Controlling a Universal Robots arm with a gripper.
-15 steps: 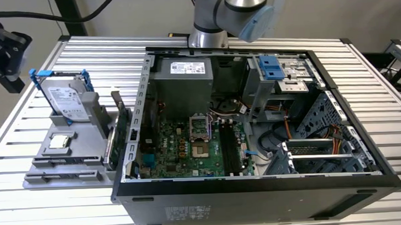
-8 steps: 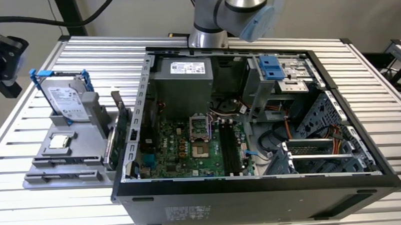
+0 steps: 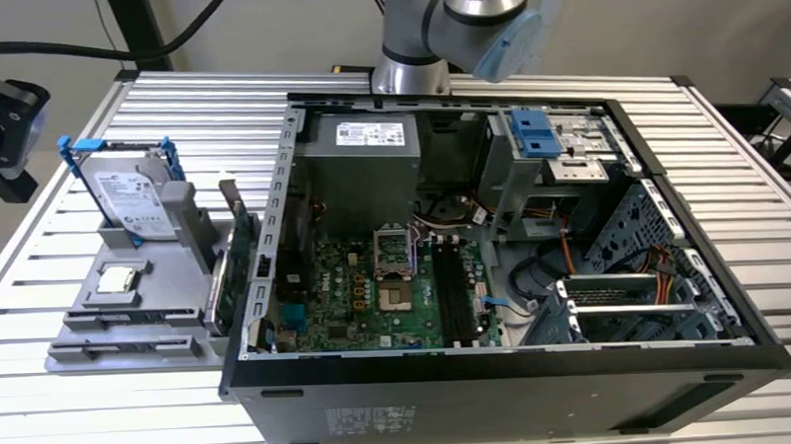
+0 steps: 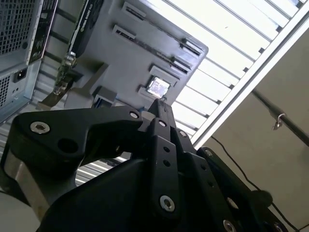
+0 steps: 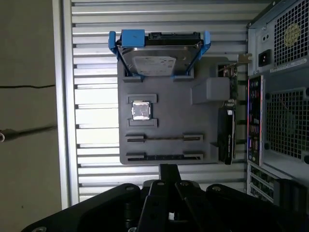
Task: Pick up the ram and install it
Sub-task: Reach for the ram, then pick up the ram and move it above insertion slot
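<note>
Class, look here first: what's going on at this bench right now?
A robot arm's black hand, shut and empty, hovers near a grey plastic parts tray on the slatted metal table. The long, thin ram stick lies in that tray, not yet picked up. The open black computer case stands beside it.

We log a slatted aluminium table (image 3: 709, 152), brightly lit, slats glaring in both wrist views. Beside its edge, a plain grey-beige floor (image 5: 29, 48) with a thin dark cable (image 5: 24, 87) across it.

Bright light glares off the slatted table (image 4: 231, 48), leaving the close fingers (image 4: 161, 121) dark and shadowed.
</note>
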